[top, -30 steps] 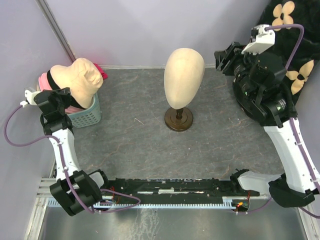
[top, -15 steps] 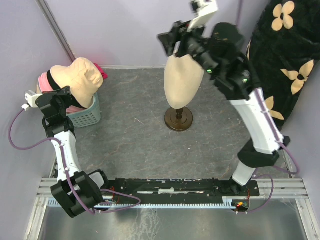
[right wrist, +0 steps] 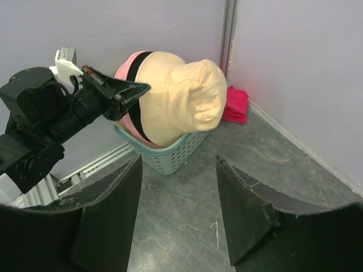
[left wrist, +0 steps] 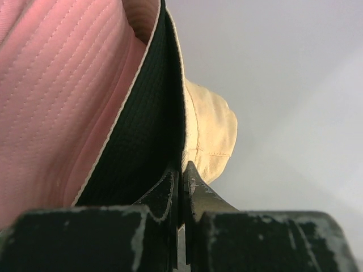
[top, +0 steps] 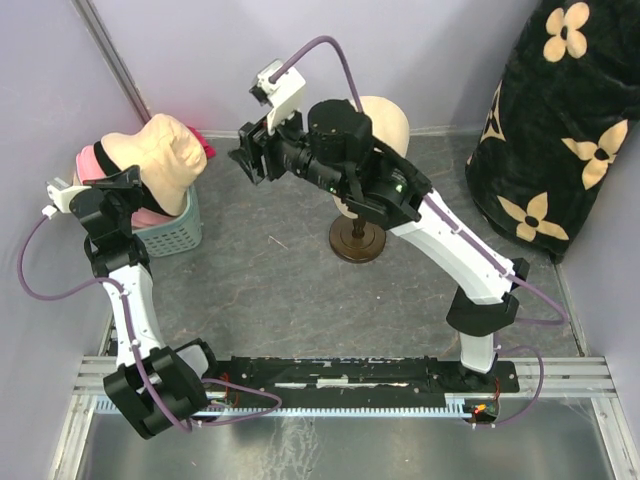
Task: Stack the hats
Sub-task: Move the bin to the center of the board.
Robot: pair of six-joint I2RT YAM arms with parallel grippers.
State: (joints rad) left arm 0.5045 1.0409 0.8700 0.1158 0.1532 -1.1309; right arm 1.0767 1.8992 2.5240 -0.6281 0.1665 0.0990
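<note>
Beige hat (top: 160, 160) atop pink hat (top: 92, 160) and black hat (left wrist: 142, 130) in a teal basket (right wrist: 170, 156) at the bench's (top: 270, 290) back left, left fingers (left wrist: 161, 195) pinched on the black hat's brim, right fingers (right wrist: 108, 215) wide apart, facing the basket.

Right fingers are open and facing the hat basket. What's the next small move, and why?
Probably ease the right gripper forward toward the beige hat atop the basket: its fingers stand open but apart from the hat, while the left gripper sits shut beside it.
</note>
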